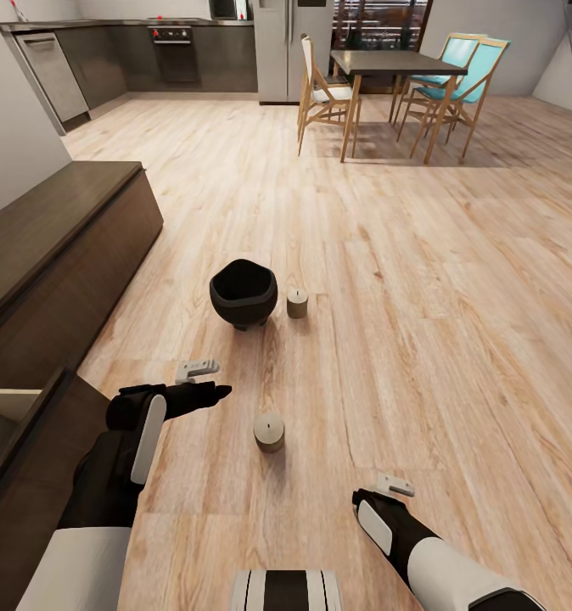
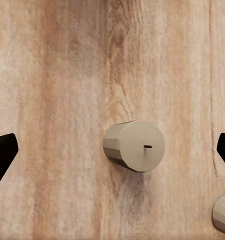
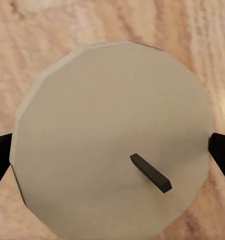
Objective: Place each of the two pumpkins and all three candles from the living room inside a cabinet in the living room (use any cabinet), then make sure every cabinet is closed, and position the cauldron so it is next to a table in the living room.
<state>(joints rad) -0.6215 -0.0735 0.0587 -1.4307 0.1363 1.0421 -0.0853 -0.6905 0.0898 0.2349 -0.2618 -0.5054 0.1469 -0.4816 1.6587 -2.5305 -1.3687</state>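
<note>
The right gripper (image 1: 386, 490) has a candle (image 3: 92, 110) dead centre between its fingertips, one dark tip at each side. Whether they're squeezing yet, you can't tell, so it should clench squarely before lifting towards the cabinet (image 1: 57, 212). The left gripper (image 1: 214, 380) hangs spread wide over the floor, two more candles stand near the cauldron (image 1: 243, 293), and no pumpkin is in sight.

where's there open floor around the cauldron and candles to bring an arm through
Bare wooden floor stretches right of the round black cauldron up to the dining chairs. There is also a bare strip between the cauldron and the near beige candle. It is crowded where the far candle stands close beside the cauldron.
</note>
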